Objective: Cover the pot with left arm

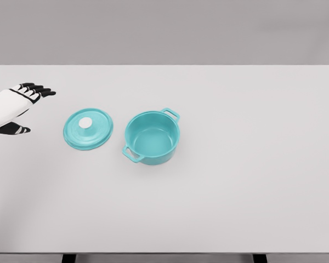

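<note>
A teal pot (152, 137) with two side handles stands uncovered near the middle of the white table (236, 181); its inside holds nothing. Flat on the table just left of it lies a teal round lid (88, 128) with a white knob (85, 123) on top, a small gap apart from the pot. My left hand (28, 107) comes in at the left edge, white with black fingers spread, thumb below. It hovers well left of the lid, holds nothing and touches neither object.
The table's far edge runs across the top under a grey wall, and its near edge runs along the bottom of the view. Only the pot and lid stand on the white tabletop.
</note>
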Available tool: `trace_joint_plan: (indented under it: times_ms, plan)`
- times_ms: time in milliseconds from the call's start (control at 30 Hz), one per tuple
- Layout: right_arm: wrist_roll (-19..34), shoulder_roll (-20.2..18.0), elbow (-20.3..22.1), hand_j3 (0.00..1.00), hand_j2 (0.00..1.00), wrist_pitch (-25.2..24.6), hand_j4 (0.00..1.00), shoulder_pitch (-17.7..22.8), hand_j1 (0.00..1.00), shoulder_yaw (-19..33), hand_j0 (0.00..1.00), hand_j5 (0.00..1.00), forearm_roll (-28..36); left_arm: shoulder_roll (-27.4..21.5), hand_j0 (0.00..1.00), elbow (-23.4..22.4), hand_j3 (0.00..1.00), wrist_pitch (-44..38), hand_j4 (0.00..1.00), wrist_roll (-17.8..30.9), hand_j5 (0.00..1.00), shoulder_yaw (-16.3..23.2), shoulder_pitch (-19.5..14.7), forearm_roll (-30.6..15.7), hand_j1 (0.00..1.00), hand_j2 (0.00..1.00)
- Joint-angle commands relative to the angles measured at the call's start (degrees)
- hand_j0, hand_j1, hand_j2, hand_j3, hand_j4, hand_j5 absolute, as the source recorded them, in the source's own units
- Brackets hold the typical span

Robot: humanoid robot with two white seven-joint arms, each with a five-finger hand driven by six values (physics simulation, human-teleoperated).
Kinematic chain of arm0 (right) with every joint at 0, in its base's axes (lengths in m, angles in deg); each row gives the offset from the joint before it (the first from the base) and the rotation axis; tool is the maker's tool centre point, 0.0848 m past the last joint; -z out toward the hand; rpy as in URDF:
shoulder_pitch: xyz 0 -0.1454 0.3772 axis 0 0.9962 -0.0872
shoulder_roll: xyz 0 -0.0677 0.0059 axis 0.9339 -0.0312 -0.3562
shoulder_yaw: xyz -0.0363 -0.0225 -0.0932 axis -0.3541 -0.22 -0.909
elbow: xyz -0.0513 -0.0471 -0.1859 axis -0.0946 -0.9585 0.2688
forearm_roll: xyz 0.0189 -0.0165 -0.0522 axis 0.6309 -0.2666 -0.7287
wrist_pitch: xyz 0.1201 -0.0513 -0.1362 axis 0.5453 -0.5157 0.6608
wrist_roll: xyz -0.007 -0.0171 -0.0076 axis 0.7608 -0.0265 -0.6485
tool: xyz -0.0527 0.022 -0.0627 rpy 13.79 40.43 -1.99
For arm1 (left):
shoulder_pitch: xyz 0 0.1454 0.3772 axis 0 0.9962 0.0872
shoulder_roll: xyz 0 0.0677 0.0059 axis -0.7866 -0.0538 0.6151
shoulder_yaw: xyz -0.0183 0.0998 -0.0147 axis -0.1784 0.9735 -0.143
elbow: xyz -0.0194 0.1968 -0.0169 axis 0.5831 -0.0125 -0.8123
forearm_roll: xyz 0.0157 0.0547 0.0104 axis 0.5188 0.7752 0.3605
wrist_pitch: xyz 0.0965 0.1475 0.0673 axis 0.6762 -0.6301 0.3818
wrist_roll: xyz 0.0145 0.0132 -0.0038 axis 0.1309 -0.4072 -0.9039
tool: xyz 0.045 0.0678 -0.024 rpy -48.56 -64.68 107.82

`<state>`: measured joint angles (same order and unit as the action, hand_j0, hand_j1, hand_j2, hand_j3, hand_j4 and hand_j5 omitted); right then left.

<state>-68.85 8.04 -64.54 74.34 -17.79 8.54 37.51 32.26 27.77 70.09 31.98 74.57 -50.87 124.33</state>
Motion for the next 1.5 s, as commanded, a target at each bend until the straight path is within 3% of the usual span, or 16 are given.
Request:
trace_joint_plan:
  times_ms: [0,267,367,433,467,600,633,833,900,1000,1467]
  plan:
    - [0.0,0.0,0.0,1.00,1.00,0.0,1.00,0.0,1.00,0.0,1.00,1.00,0.0,-0.2,1.00,0.0,1.00,-0.1,1.00,0.0,1.00,-0.2,0.0,-0.4,1.00,1.00]
    - [0.0,0.0,0.0,1.00,1.00,0.0,1.00,0.0,1.00,0.0,1.00,1.00,0.0,-0.5,1.00,0.1,1.00,-0.1,1.00,0.4,1.00,0.0,-1.8,-2.6,1.00,1.00]
    - [0.0,0.0,0.0,1.00,1.00,0.0,1.00,0.0,1.00,0.0,1.00,1.00,0.0,-1.9,1.00,0.1,1.00,-0.1,1.00,5.9,1.00,0.1,-3.5,-3.3,1.00,1.00]
    - [0.0,0.0,0.0,1.00,1.00,0.0,1.00,0.0,1.00,0.0,1.00,1.00,0.0,-2.6,0.97,0.6,0.97,-0.1,0.97,6.3,0.97,1.3,-4.0,-4.3,0.97,0.97]
    - [0.0,0.0,0.0,1.00,1.00,0.0,1.00,0.0,1.00,0.0,1.00,1.00,0.0,-3.5,0.89,0.7,0.89,-0.1,0.89,6.3,0.89,2.1,-4.7,-4.5,0.89,0.89]
    - [0.0,0.0,0.0,1.00,1.00,0.0,1.00,0.0,1.00,0.0,1.00,1.00,0.1,-4.5,0.84,1.5,0.84,-0.1,0.84,6.2,0.84,7.7,-8.8,-5.3,0.84,0.84]
    - [0.0,0.0,0.0,1.00,1.00,0.0,1.00,0.0,1.00,0.0,1.00,1.00,0.0,-5.5,0.79,2.7,0.79,-0.1,0.79,6.1,0.79,7.9,-8.8,-5.4,0.79,0.79]
    - [0.0,0.0,0.0,1.00,1.00,0.0,1.00,0.0,1.00,0.0,1.00,1.00,0.0,-6.1,0.79,9.4,0.79,-0.1,0.79,5.9,0.79,9.3,-8.4,-5.7,0.79,0.79]
    - [0.0,0.0,0.0,1.00,1.00,0.0,1.00,0.0,1.00,0.0,1.00,1.00,0.1,-6.1,0.80,11.1,0.80,-0.1,0.80,5.7,0.80,11.4,-8.6,-6.6,0.80,0.80]
    - [0.0,0.0,0.0,1.00,1.00,0.0,1.00,0.0,1.00,0.0,1.00,1.00,0.0,-6.6,0.80,11.3,0.80,-0.1,0.80,5.6,0.80,16.1,-9.1,-7.4,0.80,0.80]
    - [0.0,0.0,0.0,1.00,1.00,0.0,1.00,0.0,1.00,0.0,1.00,1.00,0.1,-5.9,0.78,8.3,0.78,-0.1,0.78,5.5,0.78,21.3,-9.7,-8.4,0.78,0.78]
